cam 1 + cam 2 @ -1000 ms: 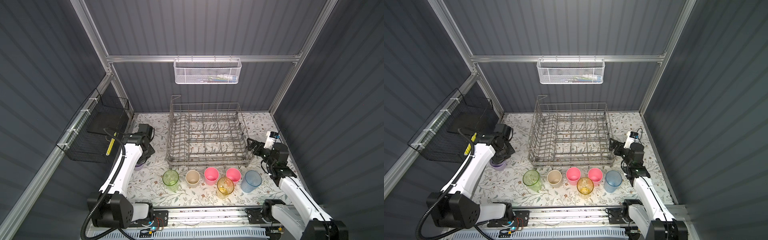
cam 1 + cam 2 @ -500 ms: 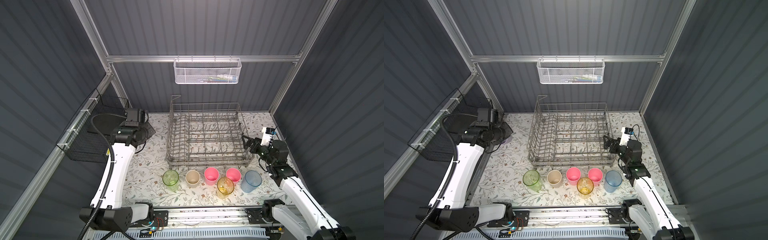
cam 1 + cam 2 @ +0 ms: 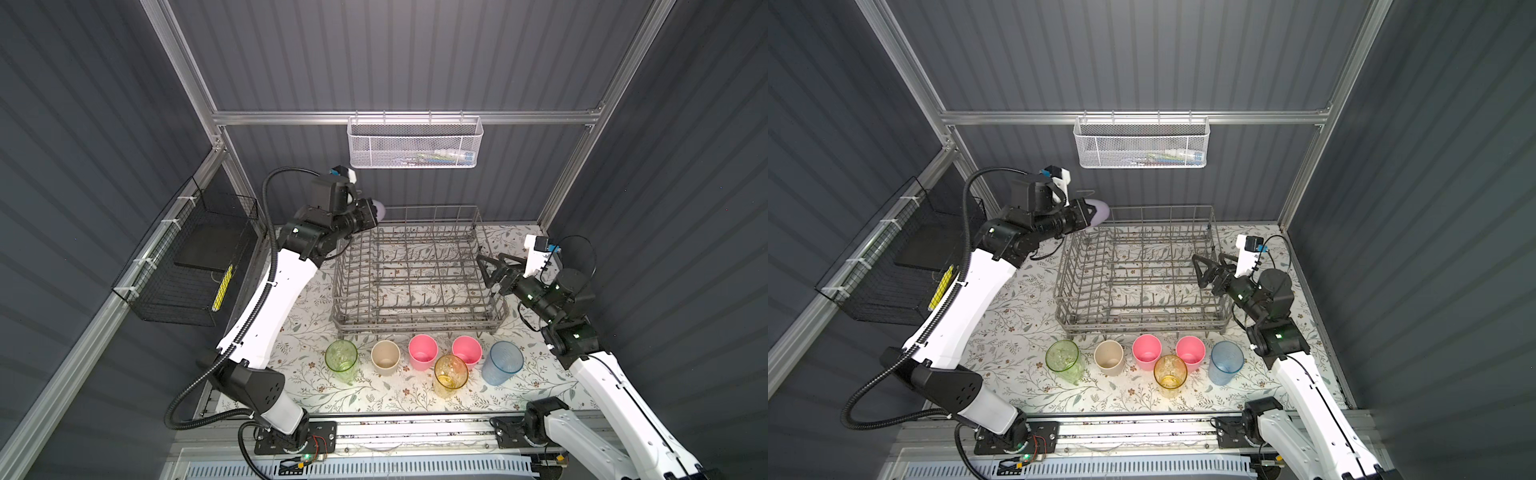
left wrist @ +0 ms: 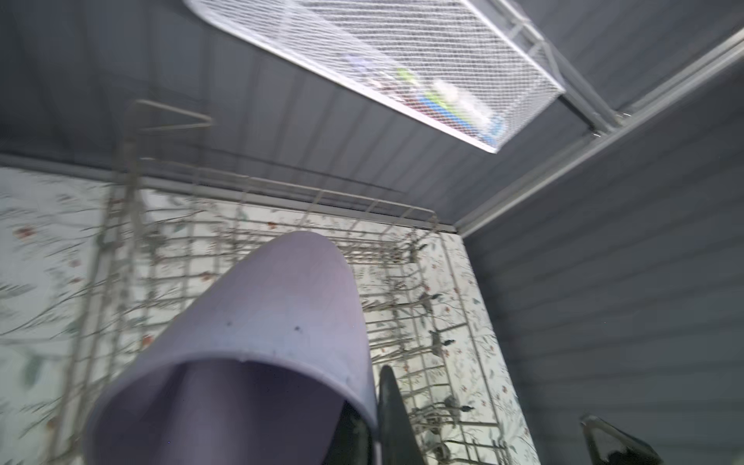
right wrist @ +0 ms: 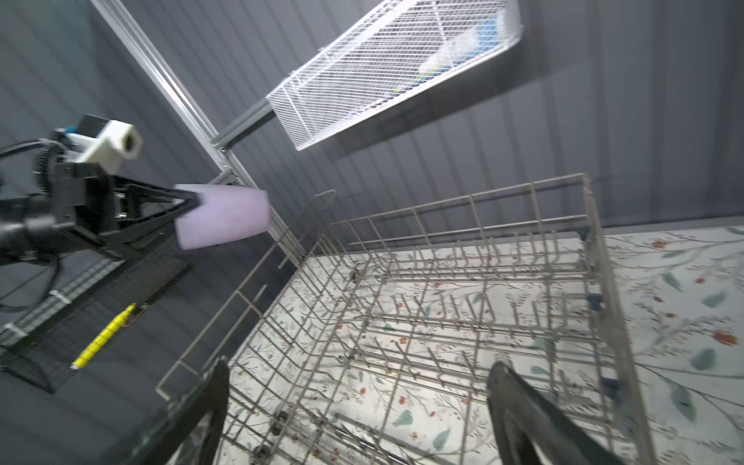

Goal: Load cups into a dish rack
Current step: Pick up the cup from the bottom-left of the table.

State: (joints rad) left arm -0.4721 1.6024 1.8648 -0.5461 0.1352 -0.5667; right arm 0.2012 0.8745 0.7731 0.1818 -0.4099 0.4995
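1. The left gripper (image 5: 189,209) has its fingers clamped on the wall of the lavender cup (image 5: 225,219), near its mouth.
2. The cup lies roughly level in the air. Its mouth faces the wrist and its base points toward the dish rack (image 3: 1142,322), high by the far-left corner and clear of the wire.
3. Placing it likely calls for turning it mouth-down, then lowering it between the tines.
4. The right gripper (image 3: 1210,264), fingers spread and empty, hovers at the rack's right side, well apart from the cup.

a white mesh basket (image 3: 386,145) hangs on the back rail (image 3: 291,117), with small blurred items inside. a black wire basket (image 3: 166,291) holds a yellow marker (image 3: 222,286). a floral mat (image 3: 324,386) covers the table.
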